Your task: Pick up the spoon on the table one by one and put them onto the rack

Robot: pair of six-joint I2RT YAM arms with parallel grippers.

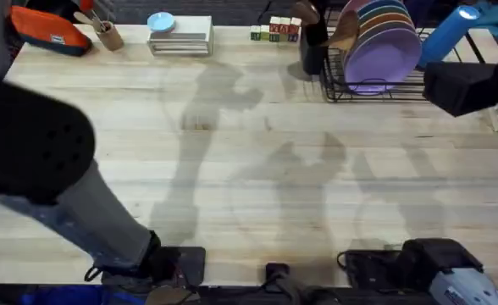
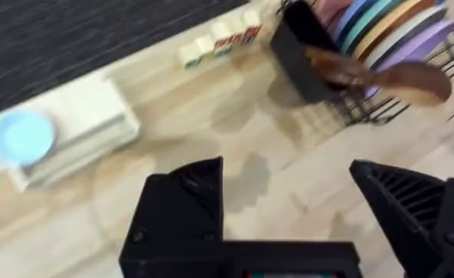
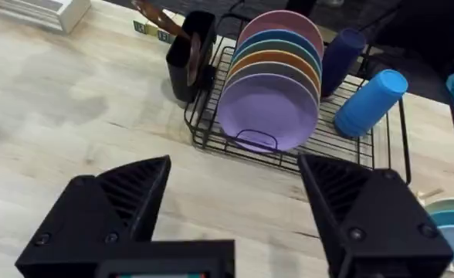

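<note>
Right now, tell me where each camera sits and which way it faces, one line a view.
Overhead: above the arm bases, looking down and forward across the table to the rack; both arms show.
Left wrist: on the left arm, facing the rack's utensil cup holding spoons; open left tool at the bottom.
Right wrist: on the right arm, facing the plates; open right tool at the bottom.
Shared: all three see the rack.

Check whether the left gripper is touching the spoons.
Apart. In the left wrist view the open gripper hangs over bare table, the spoons sitting far off in the rack's cup.
</note>
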